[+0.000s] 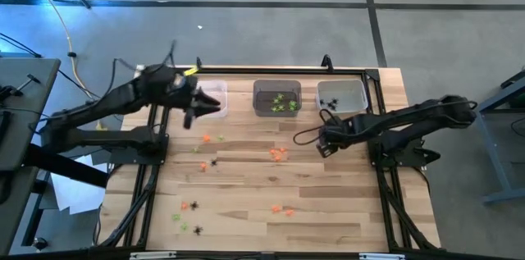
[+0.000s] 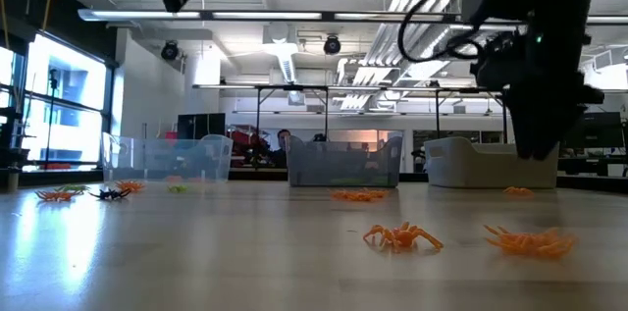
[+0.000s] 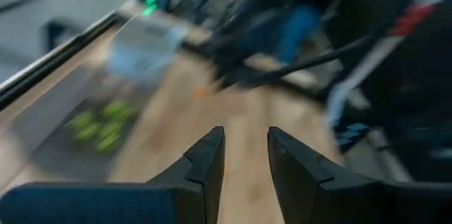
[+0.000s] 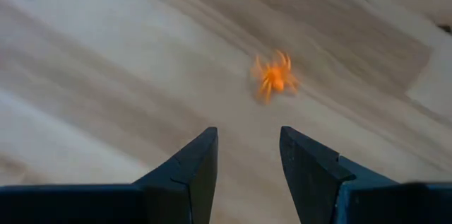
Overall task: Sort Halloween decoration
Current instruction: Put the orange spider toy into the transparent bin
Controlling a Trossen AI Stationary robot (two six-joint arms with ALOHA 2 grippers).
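Small orange, green and black spider-shaped decorations lie scattered on the wooden table [image 1: 246, 186]. An orange cluster [image 1: 279, 153] lies near the middle, and black ones [image 1: 194, 205] lie toward the near left. My right gripper [image 1: 324, 147] hangs open just right of that cluster, pointing steeply down. An orange spider [image 4: 274, 75] rests on the wood ahead of its fingers. My left gripper [image 1: 190, 114] is raised beside the left bin [image 1: 211, 96] with a gap between its fingers [image 3: 246, 143] and nothing seen in it. The middle bin [image 1: 276, 98] holds green pieces; the right bin [image 1: 340, 94] holds black ones.
The three translucent bins stand in a row along the table's far edge. More orange pieces [image 1: 283, 209] lie toward the near edge, with green ones [image 1: 176, 217] at the near left. Black frame rails [image 1: 152, 170] run along both sides of the table.
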